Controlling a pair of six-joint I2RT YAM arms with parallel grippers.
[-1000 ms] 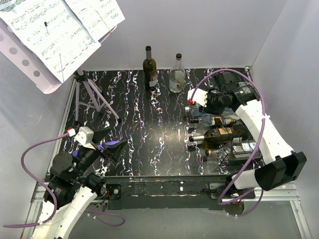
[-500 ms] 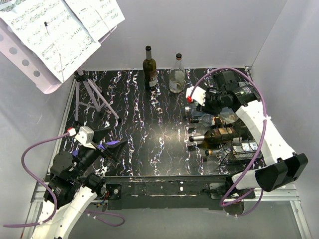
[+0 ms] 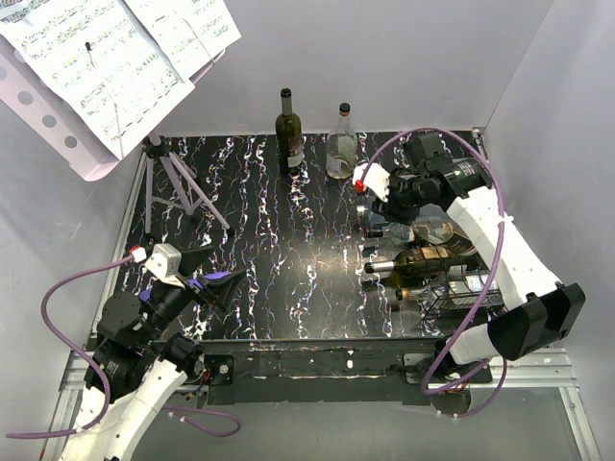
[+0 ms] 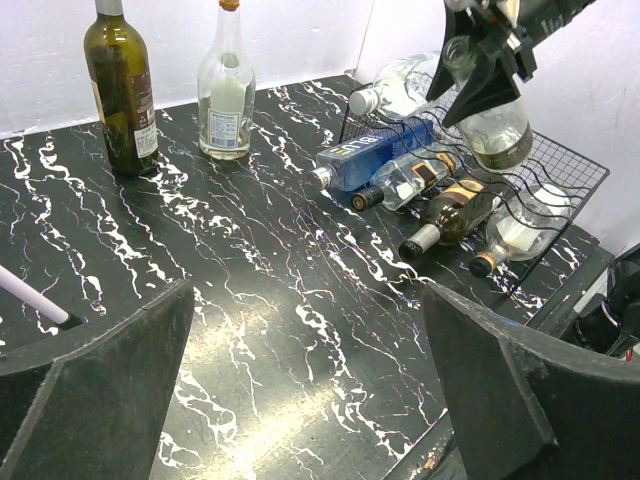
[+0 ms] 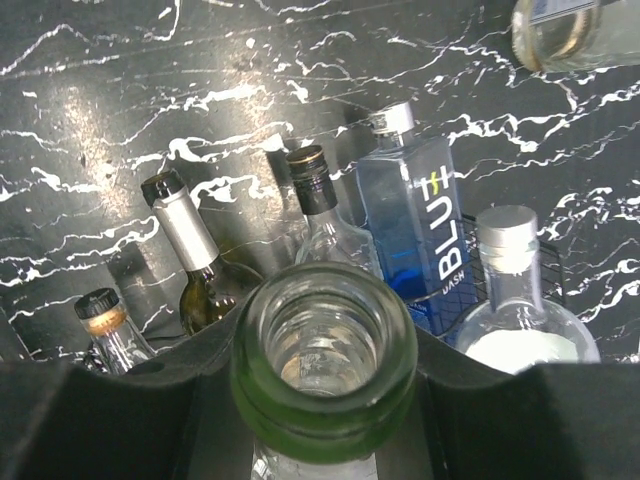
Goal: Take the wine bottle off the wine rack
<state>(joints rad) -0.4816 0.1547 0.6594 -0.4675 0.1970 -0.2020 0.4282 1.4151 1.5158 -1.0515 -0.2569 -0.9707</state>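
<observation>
My right gripper (image 3: 397,186) is shut on the neck of a clear glass wine bottle (image 3: 434,230) and holds it tilted in the air above the wine rack (image 3: 463,300). The right wrist view looks down the bottle's open green-tinted mouth (image 5: 325,350), clamped between both fingers. The left wrist view shows the bottle (image 4: 492,120) hanging from the gripper over the black wire rack (image 4: 572,172). Several other bottles lie on the rack, among them a dark wine bottle (image 3: 423,259) and a blue bottle (image 5: 420,225). My left gripper (image 3: 217,279) is open and empty near the front left.
A dark bottle (image 3: 288,134) and a clear bottle (image 3: 341,146) stand upright at the back of the marbled black table (image 3: 279,240). A purple music stand (image 3: 96,67) with sheet music stands at the back left, its legs (image 3: 183,187) on the table.
My right gripper has moved a little left with the clear bottle in it, at the same height. The left arm has not moved.
</observation>
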